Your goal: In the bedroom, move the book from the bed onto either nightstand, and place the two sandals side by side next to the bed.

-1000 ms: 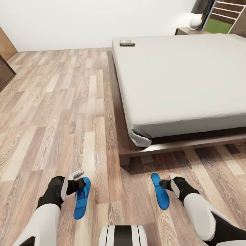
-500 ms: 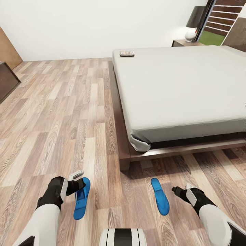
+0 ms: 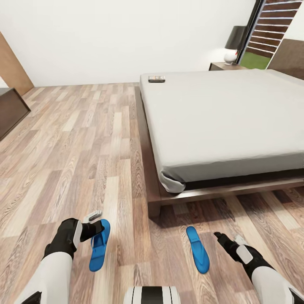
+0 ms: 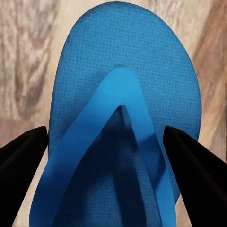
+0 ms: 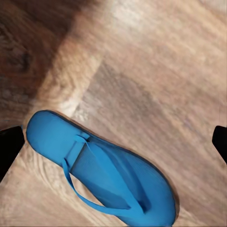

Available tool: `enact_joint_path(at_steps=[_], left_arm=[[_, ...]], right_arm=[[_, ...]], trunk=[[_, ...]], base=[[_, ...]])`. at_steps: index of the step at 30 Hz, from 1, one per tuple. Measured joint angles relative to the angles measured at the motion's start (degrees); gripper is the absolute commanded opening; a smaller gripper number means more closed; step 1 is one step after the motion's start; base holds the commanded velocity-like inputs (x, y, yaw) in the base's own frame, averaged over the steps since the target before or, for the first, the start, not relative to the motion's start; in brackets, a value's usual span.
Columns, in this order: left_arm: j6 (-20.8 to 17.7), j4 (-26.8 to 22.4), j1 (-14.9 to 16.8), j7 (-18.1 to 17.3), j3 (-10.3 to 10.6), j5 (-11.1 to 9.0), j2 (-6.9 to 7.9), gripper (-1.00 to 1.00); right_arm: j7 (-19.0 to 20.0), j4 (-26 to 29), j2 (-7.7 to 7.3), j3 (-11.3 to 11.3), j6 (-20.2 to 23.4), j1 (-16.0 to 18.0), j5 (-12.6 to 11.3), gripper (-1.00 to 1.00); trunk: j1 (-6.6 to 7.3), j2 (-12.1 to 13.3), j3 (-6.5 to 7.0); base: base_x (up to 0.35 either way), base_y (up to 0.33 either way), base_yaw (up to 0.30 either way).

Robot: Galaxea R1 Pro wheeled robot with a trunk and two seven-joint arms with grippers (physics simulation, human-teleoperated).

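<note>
Two bright blue sandals are before the bed's foot corner, about a sandal's length apart. My left gripper [image 3: 97, 224] is closed on the left sandal [image 3: 99, 249], its fingers on either side of the strap end of that sandal [image 4: 123, 118]. To the right of the right sandal [image 3: 197, 250], my right gripper [image 3: 226, 239] is open and apart from it; that sandal [image 5: 104, 175] lies flat below. The book [image 3: 156, 79] rests on the far left corner of the bed [image 3: 228, 122]. A nightstand [image 3: 223, 66] stands beyond the bed.
A lamp [image 3: 232, 50] with a dark shade sits on the nightstand, beside the dark-framed window [image 3: 272, 36]. A dark-brown sideboard [image 3: 10, 110] stands at the far left. Wood-plank floor [image 3: 84, 139] stretches left of the bed. The bed's wooden frame corner [image 3: 154, 198] juts out near the sandals.
My right gripper has drawn back to the right, away from the right sandal it was on. The head view has tilted up. The left arm has lifted with the left sandal, and the right sandal has stayed put.
</note>
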State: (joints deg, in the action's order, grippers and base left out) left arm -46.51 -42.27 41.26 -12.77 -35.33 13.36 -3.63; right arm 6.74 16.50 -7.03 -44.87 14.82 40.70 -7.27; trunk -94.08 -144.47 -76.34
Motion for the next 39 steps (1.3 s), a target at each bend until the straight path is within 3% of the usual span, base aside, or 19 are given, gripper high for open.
enact_joint_path(at_steps=[3, 8, 21, 29, 39], left_arm=[[0.03, 0.0, 0.0, 0.0, -0.06, 0.03, 0.07, -1.0], [0.04, 0.0, 0.0, 0.0, -0.05, -0.04, 0.08, -1.0], [0.04, 0.0, 0.0, 0.06, -0.06, -0.08, -0.01, -1.0], [0.05, 0.0, 0.0, 0.08, -0.01, -2.72, 0.08, -1.0], [0.05, 0.0, 0.0, 0.08, 0.01, -2.97, 0.1, -1.0]], right_arm=[[3.1, 0.03, -0.01, -0.01, -2.6, -0.67, -2.57, 1.0], [5.57, -0.02, -0.02, -0.07, -4.34, -1.46, -3.67, 1.0], [5.97, -0.31, 0.32, -0.15, -4.74, -3.64, -3.77, 1.0], [6.28, -3.23, 0.23, -0.32, -4.74, -3.71, -3.74, 1.0], [6.41, -3.69, 0.49, -0.32, -4.74, -3.71, -3.54, 1.0]], trunk=[[0.08, 0.04, 0.67], [0.21, 0.11, 1.77], [0.54, 0.28, 4.66], [0.75, 0.39, 6.43], [1.01, 0.52, 8.65]], base=[[0.0, 0.0, 0.0], [0.0, 0.0, 0.0], [0.0, 0.0, 0.0], [0.0, 0.0, 0.0], [0.0, 0.0, 0.0]])
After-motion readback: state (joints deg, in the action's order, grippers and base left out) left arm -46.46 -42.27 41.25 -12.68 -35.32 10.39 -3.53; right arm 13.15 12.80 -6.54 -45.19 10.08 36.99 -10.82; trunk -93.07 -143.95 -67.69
